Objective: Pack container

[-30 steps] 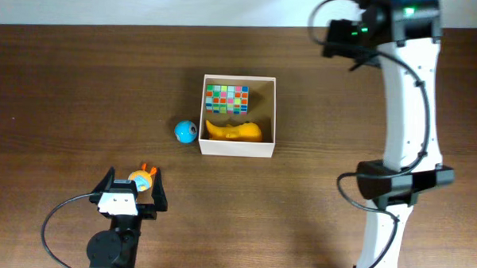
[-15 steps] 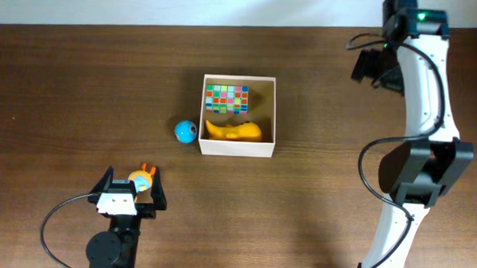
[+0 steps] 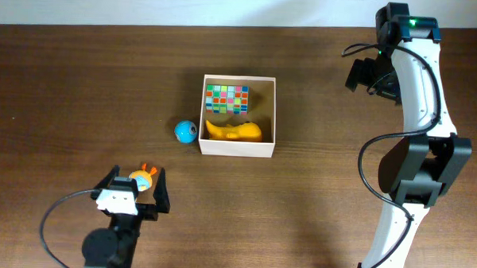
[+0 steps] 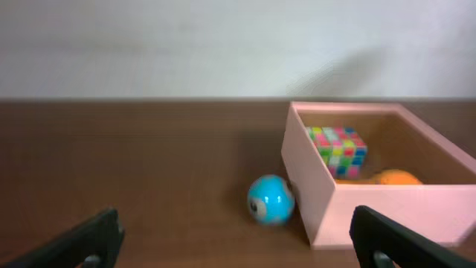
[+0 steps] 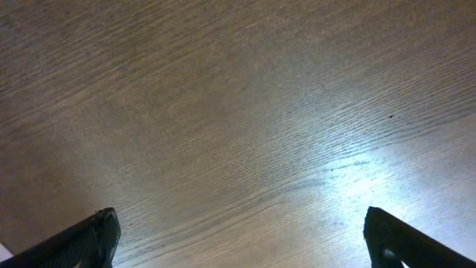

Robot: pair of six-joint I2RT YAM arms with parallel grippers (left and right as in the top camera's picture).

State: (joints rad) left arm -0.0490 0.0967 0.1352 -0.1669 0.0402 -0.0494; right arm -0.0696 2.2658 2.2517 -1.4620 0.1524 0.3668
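One small orange toy (image 3: 142, 178) sits below the wide-spread jaws of our left tool (image 4: 238, 246), open, we judge, to carry it to the container (image 3: 236, 147) ahead-right; our right tool (image 5: 238, 238) hangs spread over bare worktop (image 5: 238, 112)

We're looking at a dark brown wood-grain surface (image 3: 65, 80) running up to a plain white wall (image 4: 149, 45); a bright glare is showing on the grain.
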